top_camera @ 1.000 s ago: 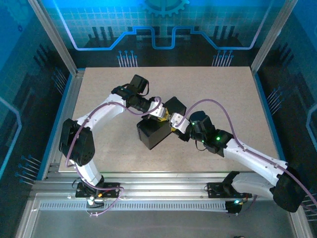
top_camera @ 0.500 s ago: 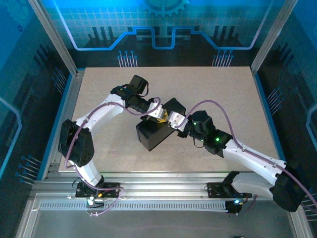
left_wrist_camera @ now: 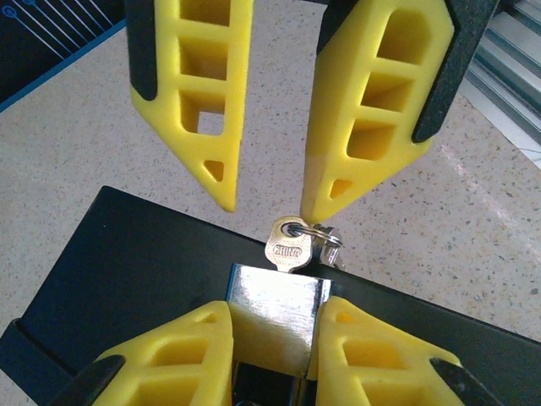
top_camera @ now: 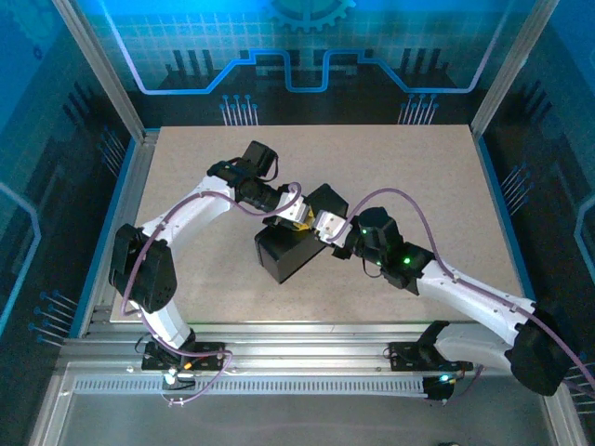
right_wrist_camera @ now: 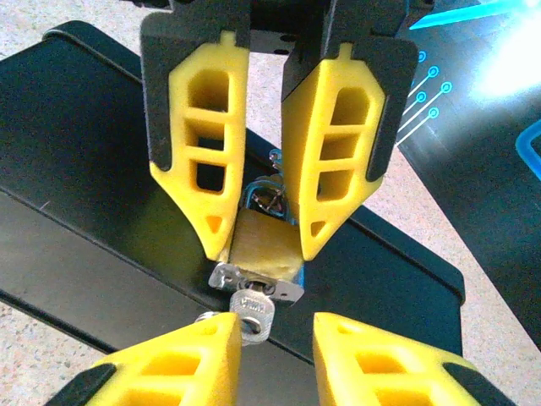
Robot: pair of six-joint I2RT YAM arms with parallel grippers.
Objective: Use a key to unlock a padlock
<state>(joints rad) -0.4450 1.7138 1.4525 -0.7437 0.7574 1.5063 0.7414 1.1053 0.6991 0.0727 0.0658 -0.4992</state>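
My left gripper [left_wrist_camera: 272,313] is clamped on the padlock [right_wrist_camera: 264,245], over the black box [top_camera: 284,255] near the table's [top_camera: 418,167] middle. The key [left_wrist_camera: 287,251] sticks out of the padlock's end, right at the tips of my right gripper [right_wrist_camera: 275,321], whose fingers stand apart.

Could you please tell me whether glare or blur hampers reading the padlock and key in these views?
Left wrist view: the padlock top shines bright white, but the key head is sharp, its stamp legible. Right wrist view: the wall panel flares white in the upper right corner; lock and key are crisp. Top view: even light, blue-tinted surround, both items too small to resolve.
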